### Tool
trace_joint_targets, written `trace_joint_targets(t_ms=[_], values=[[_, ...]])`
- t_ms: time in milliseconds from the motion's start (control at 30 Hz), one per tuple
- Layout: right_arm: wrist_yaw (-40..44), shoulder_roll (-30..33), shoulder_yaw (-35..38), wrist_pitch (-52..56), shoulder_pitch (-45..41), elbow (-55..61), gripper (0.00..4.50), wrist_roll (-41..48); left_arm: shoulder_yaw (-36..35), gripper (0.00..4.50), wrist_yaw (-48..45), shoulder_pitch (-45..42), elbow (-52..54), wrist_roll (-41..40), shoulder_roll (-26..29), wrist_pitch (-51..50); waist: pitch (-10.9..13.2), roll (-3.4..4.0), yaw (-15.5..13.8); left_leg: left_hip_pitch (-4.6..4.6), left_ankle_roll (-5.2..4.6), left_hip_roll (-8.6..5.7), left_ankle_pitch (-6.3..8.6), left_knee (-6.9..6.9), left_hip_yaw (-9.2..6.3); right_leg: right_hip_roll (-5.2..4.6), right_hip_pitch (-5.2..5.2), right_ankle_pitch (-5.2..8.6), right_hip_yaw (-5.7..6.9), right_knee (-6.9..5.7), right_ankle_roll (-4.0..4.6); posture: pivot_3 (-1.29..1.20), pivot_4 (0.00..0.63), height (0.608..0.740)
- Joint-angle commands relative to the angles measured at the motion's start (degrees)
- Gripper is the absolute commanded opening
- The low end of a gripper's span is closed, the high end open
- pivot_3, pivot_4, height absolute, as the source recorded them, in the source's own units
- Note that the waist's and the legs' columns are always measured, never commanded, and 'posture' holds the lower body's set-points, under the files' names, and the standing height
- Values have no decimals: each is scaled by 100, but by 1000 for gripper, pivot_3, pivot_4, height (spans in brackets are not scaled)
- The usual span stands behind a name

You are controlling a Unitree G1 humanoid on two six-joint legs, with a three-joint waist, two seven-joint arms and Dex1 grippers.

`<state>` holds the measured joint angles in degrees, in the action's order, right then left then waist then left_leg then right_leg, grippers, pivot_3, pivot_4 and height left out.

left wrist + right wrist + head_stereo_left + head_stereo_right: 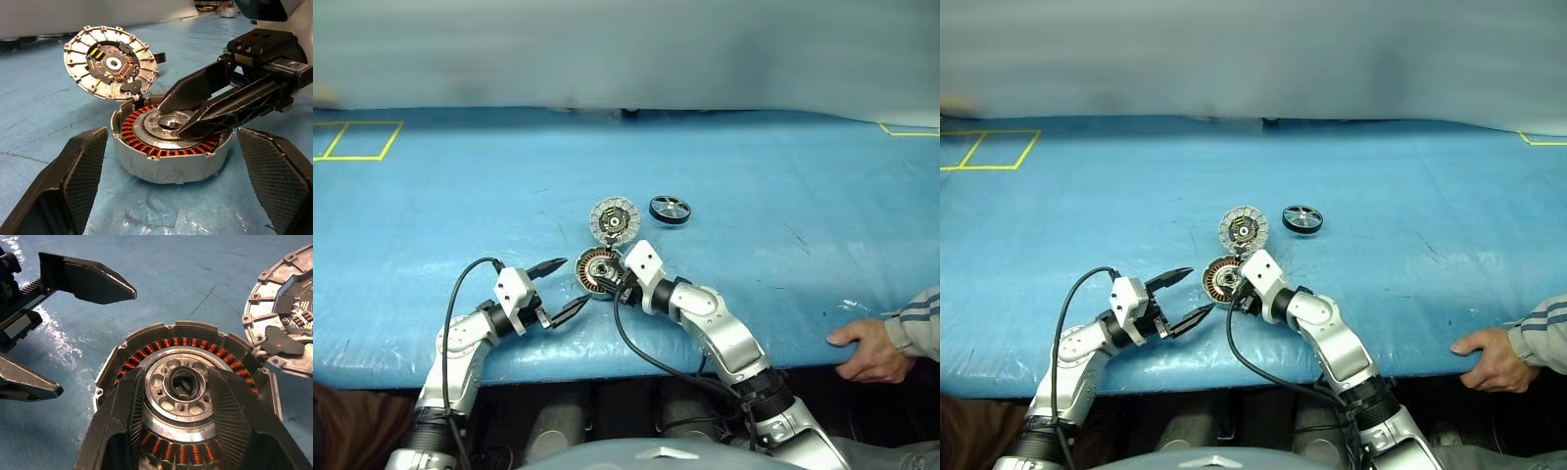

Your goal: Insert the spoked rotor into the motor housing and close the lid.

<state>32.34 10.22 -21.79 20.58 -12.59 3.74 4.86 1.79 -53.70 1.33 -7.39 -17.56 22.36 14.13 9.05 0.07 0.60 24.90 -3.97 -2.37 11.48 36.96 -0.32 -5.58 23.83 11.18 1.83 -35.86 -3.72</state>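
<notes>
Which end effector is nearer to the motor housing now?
The right. The right end effector sits over the motor housing, fingers at its centre hub. The left end effector waits open beside it, apart.

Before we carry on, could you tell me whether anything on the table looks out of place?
Nothing looks damaged or spilled. The spoked rotor lies apart on the blue table, not yet in the motor housing, whose lid stands open. A person's hand rests on the table's edge.
</notes>
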Motion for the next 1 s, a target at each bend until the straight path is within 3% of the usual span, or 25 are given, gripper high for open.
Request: trace_joint_targets(t_ms=[33, 267, 467, 567, 1000], values=[[42, -44, 19, -71, 19, 154, 2045, 54, 9, 4500, 3, -7, -2, 39, -4, 114, 0, 0, 0, 0, 0, 0, 0, 0, 0, 0, 0, 0, 0, 0, 0, 0, 150, 740], [14, -204, 207, -76, -25, 144, 2045, 236, 9, 4500, -13, 4, -58, 64, -22, 126, 1, 1, 2, 3, 0, 0, 0, -1, -1, 0, 4, 0, 0, 1, 0, 0, 150, 740], [-18, -273, 261, -80, -134, -31, 533, 192, 20, 4500, -12, 11, -136, 111, -39, 175, 1, 1, 1, 5, 1, 0, 0, -2, -1, 0, 5, 0, 0, 1, 1, 0, 150, 740], [-59, -307, 245, -47, -245, -193, 12, 107, 22, 4500, -11, 13, -165, 129, -46, 191, 1, 1, 4, 6, 1, 0, 1, -4, -1, 0, 8, 0, 1, 1, 3, 0, 150, 740], [104, -52, -243, 190, -379, -135, 12, -355, -7, 4500, 26, 27, -234, 151, -41, 265, 1, 2, 4, 10, 4, -1, 2, -6, -1, 2, 14, -11, 5, 0, 29, 0, 150, 740]])
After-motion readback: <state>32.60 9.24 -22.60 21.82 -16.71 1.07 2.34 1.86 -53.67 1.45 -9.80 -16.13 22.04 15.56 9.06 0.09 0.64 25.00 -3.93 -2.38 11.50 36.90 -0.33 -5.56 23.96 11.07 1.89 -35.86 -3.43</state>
